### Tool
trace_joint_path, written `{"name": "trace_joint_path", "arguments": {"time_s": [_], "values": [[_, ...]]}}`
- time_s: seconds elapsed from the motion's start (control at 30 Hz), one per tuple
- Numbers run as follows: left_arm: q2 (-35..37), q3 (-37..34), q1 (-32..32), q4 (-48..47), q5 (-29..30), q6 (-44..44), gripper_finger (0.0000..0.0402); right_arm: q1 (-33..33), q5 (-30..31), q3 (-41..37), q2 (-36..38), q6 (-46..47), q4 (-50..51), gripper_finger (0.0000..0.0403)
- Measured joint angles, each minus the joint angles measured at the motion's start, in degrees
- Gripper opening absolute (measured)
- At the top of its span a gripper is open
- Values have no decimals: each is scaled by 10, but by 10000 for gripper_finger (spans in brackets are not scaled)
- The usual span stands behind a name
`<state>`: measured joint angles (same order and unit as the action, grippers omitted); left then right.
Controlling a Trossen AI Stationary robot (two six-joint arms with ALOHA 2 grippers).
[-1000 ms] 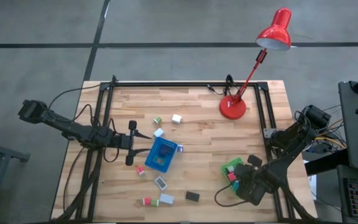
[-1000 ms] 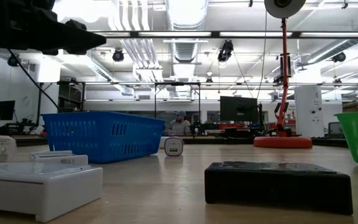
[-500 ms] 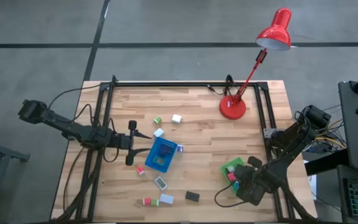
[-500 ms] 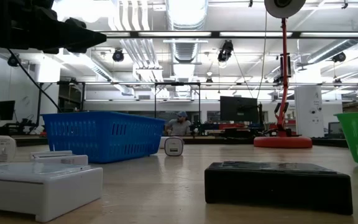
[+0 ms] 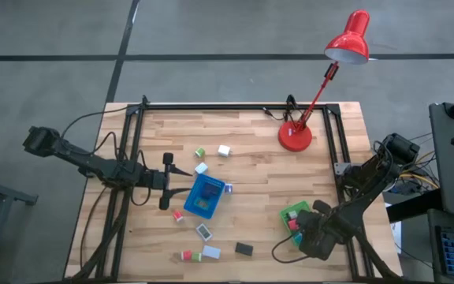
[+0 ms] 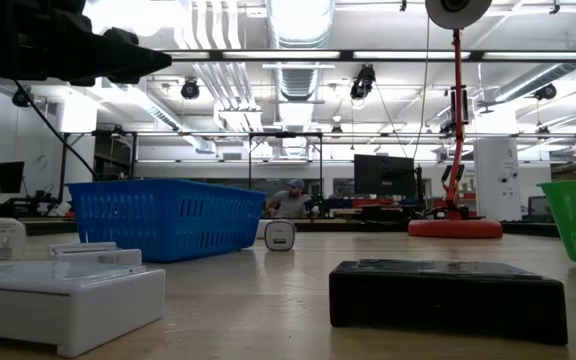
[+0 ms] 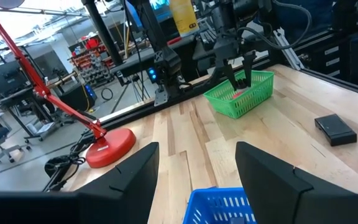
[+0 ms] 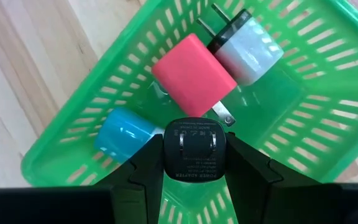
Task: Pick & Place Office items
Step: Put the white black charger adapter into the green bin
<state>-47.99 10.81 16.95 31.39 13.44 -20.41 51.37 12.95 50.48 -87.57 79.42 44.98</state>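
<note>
While the black plug (image 8: pixel 194 148) is pinched between the fingers of the right gripper (image 8: pixel 194 163), it hangs right over the green tray (image 8: pixel 278 140), so the coming move is only downward and then a release, in my judgement. Its flat face looks to the wrist camera and its short body lies across the two fingers. Below it in the tray lie a pink plug (image 8: pixel 193 73), a white plug (image 8: pixel 246 47) and a light blue one (image 8: pixel 127 132); the pink one is nearest under it, so the black plug may land on it. From above, this gripper (image 5: pixel 319 225) is at the tray (image 5: pixel 291 211) near the table's right front corner. The left gripper (image 5: pixel 166 181) waits with fingers spread, just beside the blue tray (image 5: pixel 204 195), well apart from the green one. Other small items, such as a black box (image 5: pixel 243 249), lie on the table (image 5: pixel 251 170) between the trays.
</note>
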Motion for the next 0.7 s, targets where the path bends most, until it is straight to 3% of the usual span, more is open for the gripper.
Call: {"name": "trace_joint_path", "arguments": {"time_s": [0.33,0.53,0.7], "values": [[0,0,0,2,0,0,220,0,-2,0,0,19,-8,127],[0,0,0,1,0,0,220,0,-2,0,0,29,-8,204],[0,0,0,1,0,-2,220,0,0,-1,0,31,-8,222]]}}
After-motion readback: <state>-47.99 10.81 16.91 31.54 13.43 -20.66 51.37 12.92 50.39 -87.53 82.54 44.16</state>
